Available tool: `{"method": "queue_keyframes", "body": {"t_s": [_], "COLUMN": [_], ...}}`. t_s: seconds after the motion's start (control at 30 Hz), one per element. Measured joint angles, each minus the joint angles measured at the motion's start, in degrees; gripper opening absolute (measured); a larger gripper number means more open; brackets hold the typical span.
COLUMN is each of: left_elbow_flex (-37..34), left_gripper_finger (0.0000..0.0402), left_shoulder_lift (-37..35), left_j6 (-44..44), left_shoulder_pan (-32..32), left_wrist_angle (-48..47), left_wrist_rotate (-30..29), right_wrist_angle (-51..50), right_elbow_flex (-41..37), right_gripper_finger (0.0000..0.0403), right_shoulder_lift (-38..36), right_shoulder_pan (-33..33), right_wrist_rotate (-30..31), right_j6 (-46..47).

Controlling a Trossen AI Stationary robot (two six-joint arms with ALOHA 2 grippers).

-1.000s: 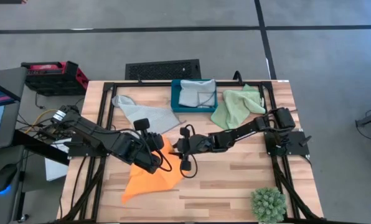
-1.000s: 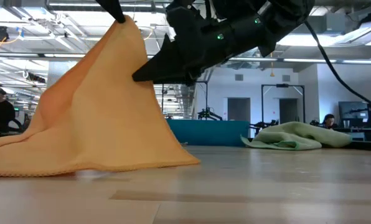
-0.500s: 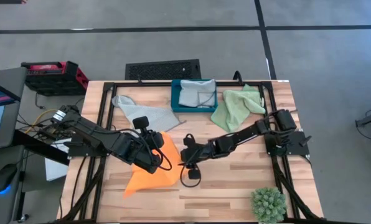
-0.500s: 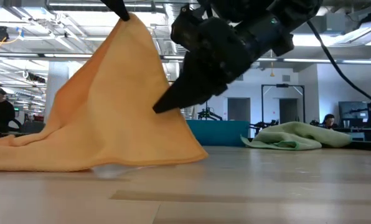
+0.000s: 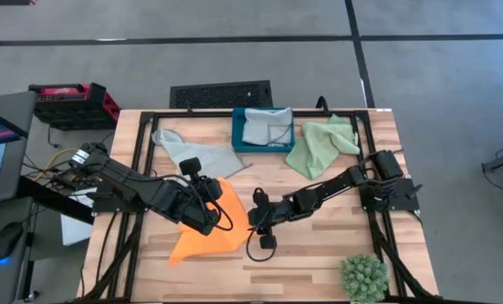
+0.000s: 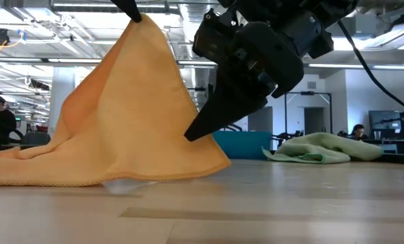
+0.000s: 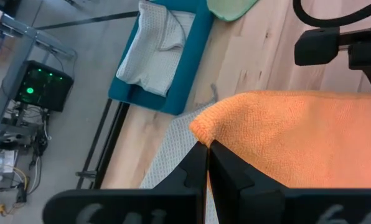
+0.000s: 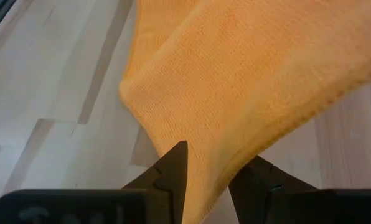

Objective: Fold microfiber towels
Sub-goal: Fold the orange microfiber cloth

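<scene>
The orange towel (image 5: 202,235) rises in a peak (image 6: 137,27) from the table, with its lower part spread on the wood. My left gripper (image 7: 207,146) is shut on that peak. My right gripper (image 8: 213,165) is open and low at the towel's right edge (image 6: 212,152), and the edge passes between its two fingers. A pale blue-grey towel (image 5: 192,154) lies flat at the far left. A second one (image 5: 264,127) lies in the teal box (image 5: 238,135). The light green towel (image 5: 323,143) lies crumpled at the far right. My left gripper pinches one corner of the orange towel (image 7: 201,132) between its two shut fingers, coming from above. The corner is lifted, and the cloth hangs from it in a slack tent down to the table. My right gripper's fingers (image 8: 176,158) stand on either side of the towel's hanging edge (image 8: 204,186); I cannot tell whether they touch it.
A spiky green plant ball (image 5: 363,277) stands at the near right corner. The teal box sits at the far edge, between the blue-grey and green towels. Bare wood (image 5: 319,241) shows near the right gripper. A black frame (image 5: 378,245) runs along the table's sides.
My right gripper has gone down and toward the table's near edge, tipping its fingers downward to the orange towel's right edge. My left gripper has kept the corner raised. The towel's lower right edge has shifted slightly to the right.
</scene>
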Motion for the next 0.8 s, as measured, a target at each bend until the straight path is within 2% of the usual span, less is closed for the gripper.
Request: {"method": "queue_keyframes", "body": {"t_s": [0.57,0.67,0.8], "left_elbow_flex": [0.0,0.0,0.0], "left_gripper_finger": [0.0000,0.0000,0.0000], "left_shoulder_lift": [0.0,0.0,0.0], "left_j6": [-0.7,-0.8,-0.8], "left_shoulder_pan": [0.0,0.0,0.0], "left_wrist_angle": [0.2,0.2,0.2], "left_wrist_rotate": [-0.1,-0.1,-0.1], "right_wrist_angle": [-5.8,-5.8,-5.7], "right_elbow_flex": [0.0,0.0,0.0], "right_gripper_finger": [0.0113,0.0091,0.0022], "right_shoulder_lift": [0.0,0.0,0.0], "right_shoulder_pan": [0.0,0.0,0.3], "right_wrist_rotate": [-1.9,-1.9,-0.5], "right_j6": [3.6,2.7,0.1]}}
